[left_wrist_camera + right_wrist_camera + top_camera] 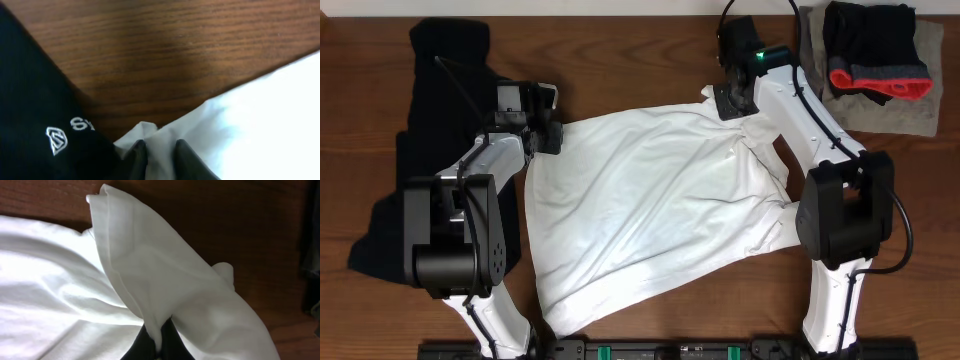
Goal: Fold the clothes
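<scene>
A large white T-shirt lies spread and wrinkled across the middle of the table. My left gripper is at its upper left corner. In the left wrist view the gripper is closing on a fold of the white T-shirt. My right gripper is at the shirt's upper right corner. The right wrist view shows this gripper pinching a raised flap of the T-shirt. A black hooded garment with a small white logo lies at the left, under the left arm.
A folded black garment with red trim rests on a grey cloth at the back right corner. Bare wooden table shows behind the T-shirt. Both arm bases stand at the front edge.
</scene>
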`<state>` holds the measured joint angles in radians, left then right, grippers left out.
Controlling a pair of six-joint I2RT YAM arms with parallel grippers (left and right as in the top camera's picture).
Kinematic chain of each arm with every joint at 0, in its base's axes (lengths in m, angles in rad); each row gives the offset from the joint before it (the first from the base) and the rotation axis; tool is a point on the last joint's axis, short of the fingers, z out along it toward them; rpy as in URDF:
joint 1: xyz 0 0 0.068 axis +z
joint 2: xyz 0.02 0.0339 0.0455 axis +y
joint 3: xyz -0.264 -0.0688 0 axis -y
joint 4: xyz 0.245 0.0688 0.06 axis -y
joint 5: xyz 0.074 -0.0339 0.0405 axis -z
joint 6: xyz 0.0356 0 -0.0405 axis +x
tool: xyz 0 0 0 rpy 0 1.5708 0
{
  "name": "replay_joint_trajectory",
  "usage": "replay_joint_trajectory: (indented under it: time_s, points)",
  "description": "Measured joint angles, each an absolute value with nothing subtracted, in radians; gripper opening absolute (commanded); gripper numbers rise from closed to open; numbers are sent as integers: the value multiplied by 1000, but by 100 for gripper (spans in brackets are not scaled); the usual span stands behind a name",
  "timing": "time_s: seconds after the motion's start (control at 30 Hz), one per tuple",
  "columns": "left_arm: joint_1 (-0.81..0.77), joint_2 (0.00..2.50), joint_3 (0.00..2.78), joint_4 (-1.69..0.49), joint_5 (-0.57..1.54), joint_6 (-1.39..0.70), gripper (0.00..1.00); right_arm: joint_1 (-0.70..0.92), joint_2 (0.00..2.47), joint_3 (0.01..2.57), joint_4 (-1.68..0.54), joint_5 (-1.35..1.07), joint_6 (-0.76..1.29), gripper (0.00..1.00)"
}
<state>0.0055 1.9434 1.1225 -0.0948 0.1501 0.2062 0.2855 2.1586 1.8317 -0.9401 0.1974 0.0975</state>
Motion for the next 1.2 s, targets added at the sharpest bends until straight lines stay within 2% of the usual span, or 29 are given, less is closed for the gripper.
replay_joint_trajectory:
  time_s: [0.47,0.83,0.87,0.9,0.93,0.97,1.0,1.07,1.2]
  points:
    - [0,1943,1264,-192,149,149,6,283,2159,1832,-918,198,88,1]
    - [-108,1948,1276,-289,150,135,6,276,2159,1832,-919,198,86,1]
    - [-115,1953,1276,-300,150,136,10,276,2159,1832,-919,197,86,1]
    - [-123,1960,1276,-312,150,138,26,276,2159,1832,-919,198,86,1]
    - [-131,1973,1276,-329,150,142,46,276,2159,1832,-919,197,86,1]
    - [-138,1989,1276,-347,150,153,60,276,2159,1832,-919,197,86,1]
    - [-141,1995,1276,-353,149,152,67,276,2159,1832,-919,198,86,1]
    - [-148,2014,1276,-363,151,157,79,276,2159,1832,-919,197,86,1]
    - [-152,2012,1277,-373,129,161,82,276,2159,1832,-916,187,86,1]
